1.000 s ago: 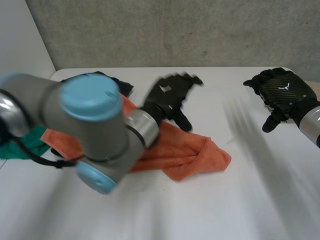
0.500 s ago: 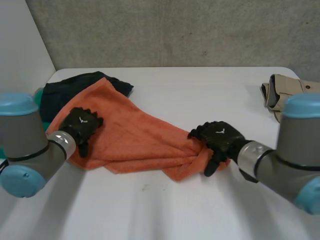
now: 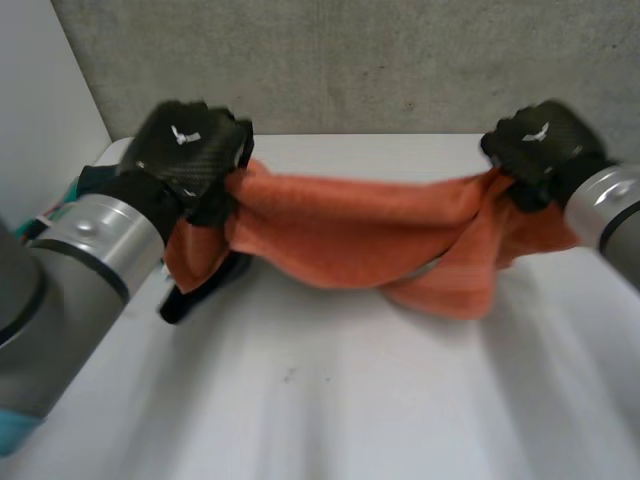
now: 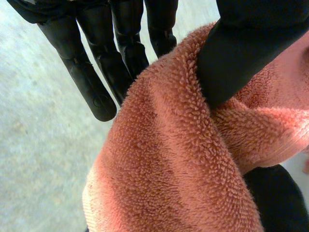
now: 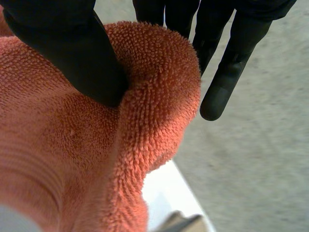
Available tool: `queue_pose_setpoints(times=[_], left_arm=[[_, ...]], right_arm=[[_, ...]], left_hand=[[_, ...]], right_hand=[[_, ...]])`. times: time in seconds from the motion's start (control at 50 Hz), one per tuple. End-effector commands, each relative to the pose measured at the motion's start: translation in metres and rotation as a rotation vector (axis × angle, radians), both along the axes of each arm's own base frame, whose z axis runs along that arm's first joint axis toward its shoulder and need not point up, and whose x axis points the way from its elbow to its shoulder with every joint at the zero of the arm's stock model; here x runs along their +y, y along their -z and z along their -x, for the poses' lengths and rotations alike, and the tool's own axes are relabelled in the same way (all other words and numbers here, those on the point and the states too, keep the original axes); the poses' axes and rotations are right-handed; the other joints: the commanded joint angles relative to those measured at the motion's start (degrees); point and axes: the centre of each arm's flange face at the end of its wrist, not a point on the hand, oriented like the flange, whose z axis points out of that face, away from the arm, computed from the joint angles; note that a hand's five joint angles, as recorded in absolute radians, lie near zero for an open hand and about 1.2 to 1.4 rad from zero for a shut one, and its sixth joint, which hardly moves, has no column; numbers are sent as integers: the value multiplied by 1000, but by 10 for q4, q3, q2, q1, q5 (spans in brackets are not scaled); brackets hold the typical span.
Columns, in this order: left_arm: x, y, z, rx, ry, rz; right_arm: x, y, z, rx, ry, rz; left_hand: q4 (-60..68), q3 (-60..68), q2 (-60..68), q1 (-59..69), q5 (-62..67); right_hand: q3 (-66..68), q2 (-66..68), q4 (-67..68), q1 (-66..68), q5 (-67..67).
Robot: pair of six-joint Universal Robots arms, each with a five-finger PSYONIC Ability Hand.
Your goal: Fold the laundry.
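An orange towel (image 3: 350, 235) hangs stretched above the white table (image 3: 350, 400) between my two hands, sagging in the middle with a twisted fold drooping toward its right end. My left hand (image 3: 190, 150) is shut on the towel's left end. In the left wrist view the thumb (image 4: 241, 53) presses the orange towel (image 4: 169, 159) against the fingers (image 4: 91, 72). My right hand (image 3: 540, 145) is shut on the right end. There the thumb (image 5: 72, 53) pinches a fold of the orange towel (image 5: 72, 145) beside the fingers (image 5: 227, 82).
A dark cloth (image 3: 200, 290) shows under the towel's left end, near the table's left edge. A grey wall runs behind the table. Bare table surface lies in front, below the hanging towel.
Both hands have closed on the towel's two ends and lifted it off the table, moving up and apart. Half a second ago the towel lay crumpled on the table under them.
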Motion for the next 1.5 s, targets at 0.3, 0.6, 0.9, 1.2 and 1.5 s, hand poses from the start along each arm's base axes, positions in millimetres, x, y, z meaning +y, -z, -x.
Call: queue_pose_setpoints(times=[0.3, 0.6, 0.9, 1.2, 1.5], left_arm=[[-81, 132, 64, -50, 22, -294], [-66, 82, 40, -8, 6, -217], [-107, 103, -54, -267, -232, -196], [-95, 118, -57, -304, -166, -234], [-35, 129, -14, -346, 19, -253]], right_arm=[[-110, 110, -32, 117, -37, 45], [-80, 71, -39, 107, 101, 132], [2, 102, -108, -117, -306, -328], [-27, 155, -145, -229, -257, -305], [-45, 92, -40, 7, -12, -108]], left_hand=[[115, 123, 116, 160, 142], [-548, -539, -547, -503, -520], [-549, -541, -548, -504, -522], [-546, -538, -545, -501, -519], [-566, -558, -565, -521, -539]], right_hand=[[130, 136, 115, 190, 148], [-570, -564, -585, -510, -552], [-570, -564, -585, -510, -552], [130, 136, 115, 190, 148], [130, 136, 115, 190, 148]])
